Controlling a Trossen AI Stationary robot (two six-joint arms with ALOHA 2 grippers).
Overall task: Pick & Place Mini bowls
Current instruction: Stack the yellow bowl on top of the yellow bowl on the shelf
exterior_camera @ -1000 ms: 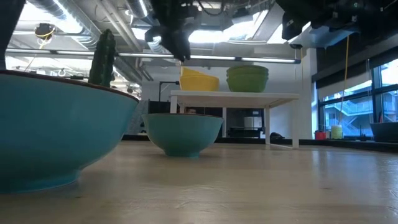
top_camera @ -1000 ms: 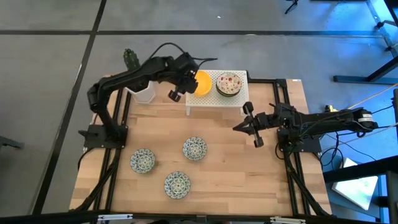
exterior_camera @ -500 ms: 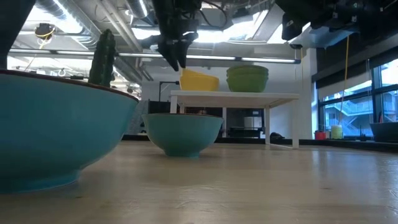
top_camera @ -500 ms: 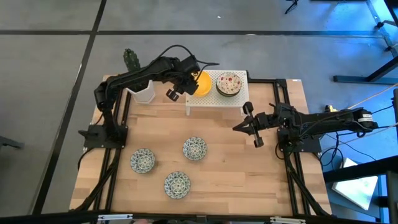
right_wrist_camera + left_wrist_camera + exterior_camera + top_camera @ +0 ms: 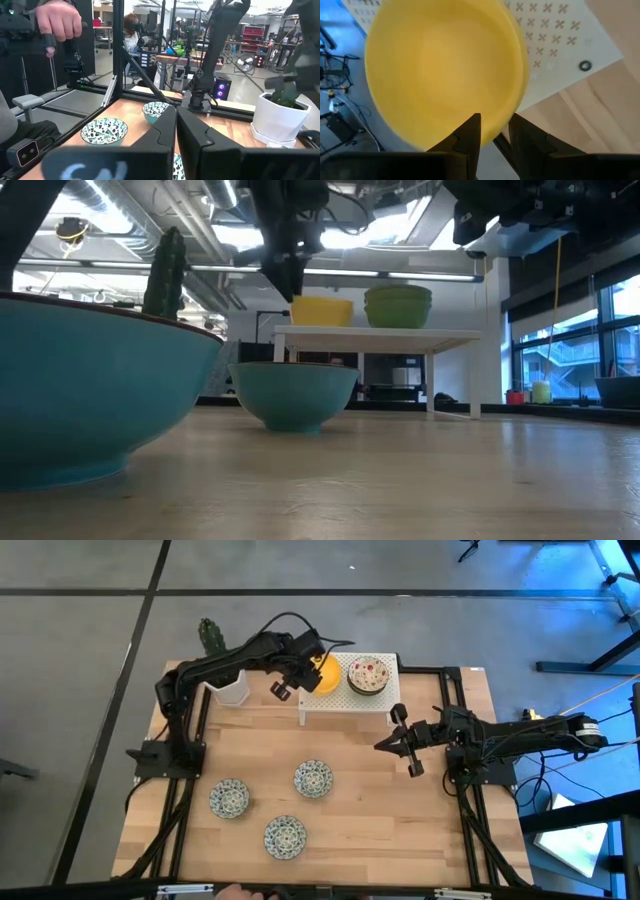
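On the white perforated shelf (image 5: 345,700) at the table's far side sit a yellow mini bowl (image 5: 325,675) and a cream, red-flowered one (image 5: 367,675). My left gripper (image 5: 495,137) reaches down onto the yellow bowl (image 5: 445,70) and is closing on its rim. Three white, blue-green patterned mini bowls (image 5: 229,799) (image 5: 313,778) (image 5: 285,836) rest on their bases on the wooden table. My right gripper (image 5: 380,746) hovers shut and level at the table's right, with nothing between its fingers. My left gripper straddles the yellow bowl's rim (image 5: 506,120) on the side toward the table's left. One finger (image 5: 470,135) is inside the bowl, the other (image 5: 525,137) outside. The fingers slant down from the table's left. The bowl sits level on the shelf (image 5: 322,311).
A white pot with a cactus (image 5: 228,688) stands at the far left, close to my left arm. The shelf stands on legs (image 5: 433,380) above the table. A person's hand (image 5: 60,20) shows beyond the table's near edge.
My left gripper has sunk toward the shelf onto the yellow bowl, and its fingers have drawn closer together around the rim. The yellow bowl, tilted on the shelf before, now sits level.
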